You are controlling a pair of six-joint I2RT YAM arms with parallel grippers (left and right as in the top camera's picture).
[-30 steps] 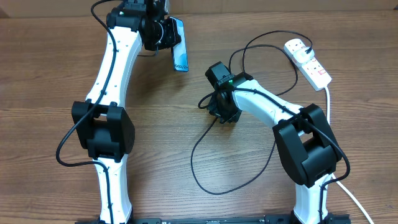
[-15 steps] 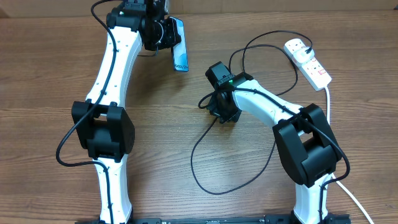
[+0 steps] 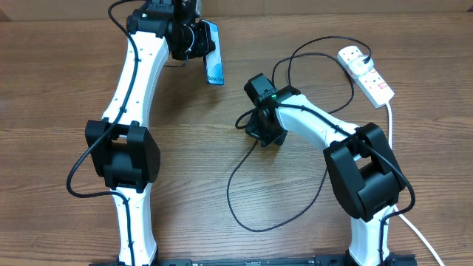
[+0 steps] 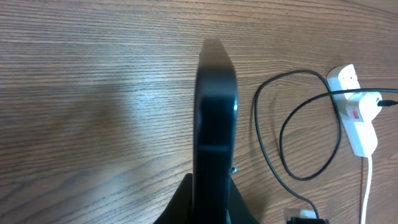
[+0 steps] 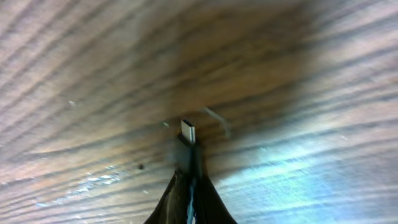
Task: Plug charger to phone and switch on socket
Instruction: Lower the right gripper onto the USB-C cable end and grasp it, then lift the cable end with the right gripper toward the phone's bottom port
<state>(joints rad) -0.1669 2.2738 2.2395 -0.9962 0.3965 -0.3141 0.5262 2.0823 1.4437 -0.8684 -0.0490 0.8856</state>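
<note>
Over the table (image 3: 52, 96) now, and we find the left gripper (image 3: 198, 41) up at the far edge, its fingers clenched on the phone (image 3: 213, 55). The phone is held in the air above the table with the blue-teal screen facing right. From the left wrist the phone (image 4: 216, 118) is edge-on, a dark slab rising between the fingers (image 4: 180, 208).

Centre table, the right gripper (image 3: 264, 131) points down at the wood. Its wrist view shows the gripper (image 5: 189, 180) pinched tight on the end of the charger (image 3: 244, 210), with the connector tip (image 5: 188, 132) poking out just beyond the fingers (image 5: 171, 202), close above the grain. Phone and tip sit apart, bare table between them.

The black cable curls in a wide loop toward us, then arcs back to its plug (image 3: 363, 52), seated in the far end of the socket (image 3: 369, 74) at the right edge. The red switch mark (image 3: 382, 86) shows at the strip's near end, where the white cord (image 3: 389, 118) trails off. The left wrist catches the socket (image 4: 354, 121) too.
</note>
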